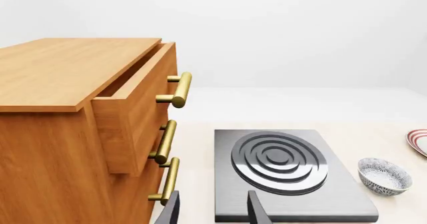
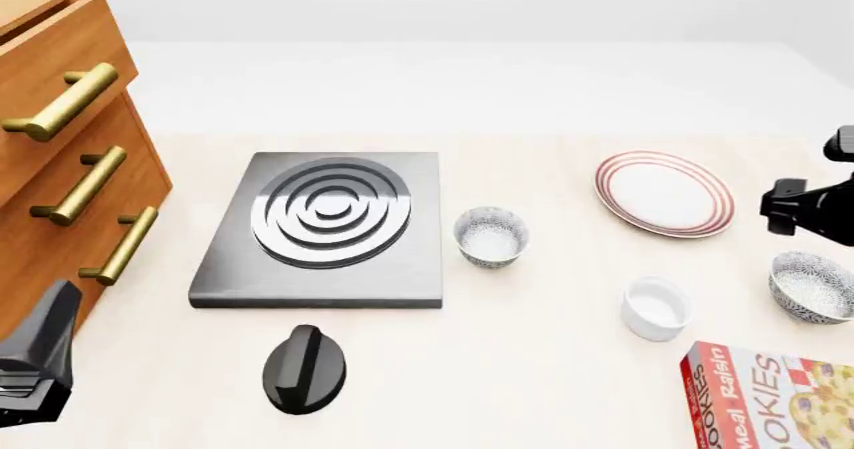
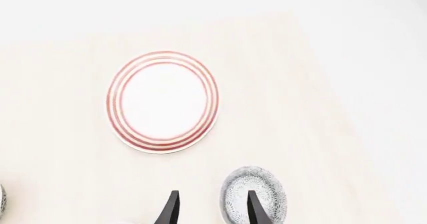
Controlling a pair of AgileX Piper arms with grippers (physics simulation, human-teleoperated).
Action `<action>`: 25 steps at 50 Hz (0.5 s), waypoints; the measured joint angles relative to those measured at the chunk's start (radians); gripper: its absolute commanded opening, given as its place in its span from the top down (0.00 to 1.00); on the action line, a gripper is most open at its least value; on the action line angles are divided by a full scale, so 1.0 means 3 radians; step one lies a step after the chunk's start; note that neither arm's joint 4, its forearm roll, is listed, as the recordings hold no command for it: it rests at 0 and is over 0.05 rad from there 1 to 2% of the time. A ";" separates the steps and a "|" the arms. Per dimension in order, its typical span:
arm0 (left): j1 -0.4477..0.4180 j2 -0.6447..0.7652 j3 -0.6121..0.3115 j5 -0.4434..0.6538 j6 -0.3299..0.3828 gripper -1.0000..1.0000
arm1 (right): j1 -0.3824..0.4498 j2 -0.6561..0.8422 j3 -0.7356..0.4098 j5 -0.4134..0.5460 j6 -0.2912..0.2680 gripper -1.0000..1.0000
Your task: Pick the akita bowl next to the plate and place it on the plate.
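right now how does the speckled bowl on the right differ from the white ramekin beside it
The akita bowl has a grey-and-white speckled pattern; the ramekin is plain white. The akita bowl flares out to a wide rim; the ramekin has straighter walls. The akita bowl sits nearer the table's right edge; the ramekin lies further in. Both stand upright and empty.

Plate [image 3: 162, 102], white with thin red rings at its rim, lies flat and bare on the pale table [image 3: 60, 84], well ahead of the right gripper [image 3: 211, 207]. Two dark fingertips [image 3: 171, 209] stand apart with nothing between them, above the table. Akita bowl [image 3: 253, 194], grey-speckled, sits upright just beside the gripper, one fingertip overlapping its near rim; contact unclear.
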 measured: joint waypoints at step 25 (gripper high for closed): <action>0.0000 0.0000 0.0000 0.0000 0.0000 0.00 | -0.0050 0.0412 0.0127 -0.0376 0.0041 0.00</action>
